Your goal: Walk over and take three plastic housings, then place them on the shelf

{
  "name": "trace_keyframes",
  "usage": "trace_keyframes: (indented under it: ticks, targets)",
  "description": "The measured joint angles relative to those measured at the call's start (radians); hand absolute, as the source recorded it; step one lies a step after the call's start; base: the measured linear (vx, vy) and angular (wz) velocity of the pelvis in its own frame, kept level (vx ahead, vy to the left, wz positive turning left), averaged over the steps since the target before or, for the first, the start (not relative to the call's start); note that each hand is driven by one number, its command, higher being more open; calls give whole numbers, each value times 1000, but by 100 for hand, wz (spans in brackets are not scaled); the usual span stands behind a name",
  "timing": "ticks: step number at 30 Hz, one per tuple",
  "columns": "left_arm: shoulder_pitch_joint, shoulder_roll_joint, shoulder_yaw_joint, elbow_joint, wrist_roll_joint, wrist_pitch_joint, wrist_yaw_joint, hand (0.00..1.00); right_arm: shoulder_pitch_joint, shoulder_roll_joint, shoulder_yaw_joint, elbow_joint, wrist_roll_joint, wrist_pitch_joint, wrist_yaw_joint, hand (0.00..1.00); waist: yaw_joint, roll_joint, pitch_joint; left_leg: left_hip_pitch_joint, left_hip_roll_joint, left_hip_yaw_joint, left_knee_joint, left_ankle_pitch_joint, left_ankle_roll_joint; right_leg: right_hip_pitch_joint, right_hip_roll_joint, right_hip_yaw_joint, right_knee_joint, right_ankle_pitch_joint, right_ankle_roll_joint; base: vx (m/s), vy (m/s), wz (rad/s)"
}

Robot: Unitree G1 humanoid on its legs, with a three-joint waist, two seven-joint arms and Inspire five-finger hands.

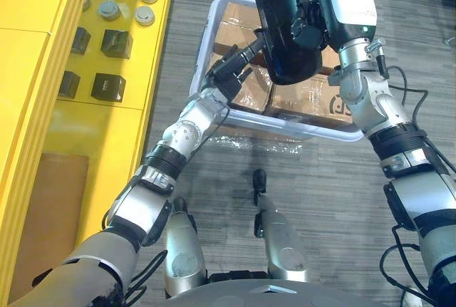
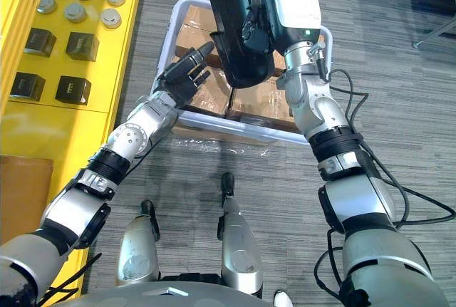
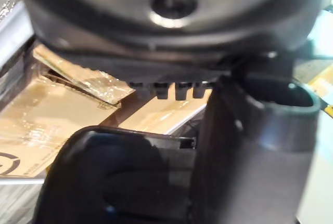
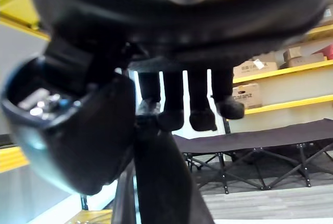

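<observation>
Clasped upright in the curled fingers of the right hand (image 2: pixel 258 30) above the bin (image 1: pixel 313 133), the black plastic housing (image 2: pixel 239 61) stood just beside the open, empty left hand (image 2: pixel 182 72).

Dark lettering is showing on the fronts of two cardboard boxes (image 4: pixel 248 97) sitting on a yellow shelf (image 4: pixel 296 103), a short printed line on each, too small to spell out. Down in the pale bin (image 1: pixel 202 56), a film-wrapped carton (image 1: pixel 313 97) is carrying a dark printed mark near its edge, partly cut off. The black plastic housing (image 1: pixel 281 22) in the right hand (image 1: pixel 308 30) is showing no legible marking.
</observation>
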Motion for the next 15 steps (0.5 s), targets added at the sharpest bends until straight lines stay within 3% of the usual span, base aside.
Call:
trace_keyframes:
  ticks: [3, 8, 13, 14, 15]
  targets:
    - [-15, -11, 8, 1, 1, -50, 19, 100, 0, 27, 2, -43, 0, -9, -2, 0, -11, -6, 3, 8, 1, 9, 2, -4, 0, 3, 0, 9, 0, 1, 1, -26, 17, -8]
    - [-74, -30, 12, 79, 18, -101, 48, 100, 1, 64, 10, -162, -1, -55, -1, 0, -26, -38, 14, 10, 13, 25, 22, -19, -1, 3, 8, 25, -8, 6, 0, -41, 14, -11]
    - [-85, -65, -2, 119, 10, -137, 6, 100, 19, 68, 20, -267, 1, -94, -1, 0, -30, -50, 15, 9, 22, 33, 31, -30, -4, 4, 17, 36, -18, 12, 0, -8, 7, -7]
    - [-86, -66, -6, 119, 11, -139, -6, 0, 31, 69, 19, -282, 3, -99, -1, 0, -30, -51, 15, 10, 22, 34, 29, -30, -4, 4, 17, 36, -18, 12, 0, 0, 0, 0]
    - [-86, -67, -13, 119, 11, -139, -11, 0, 42, 69, 18, -300, 3, -104, -1, 0, -30, -52, 14, 13, 22, 37, 26, -30, -4, 4, 17, 37, -18, 12, 0, 2, 13, -9]
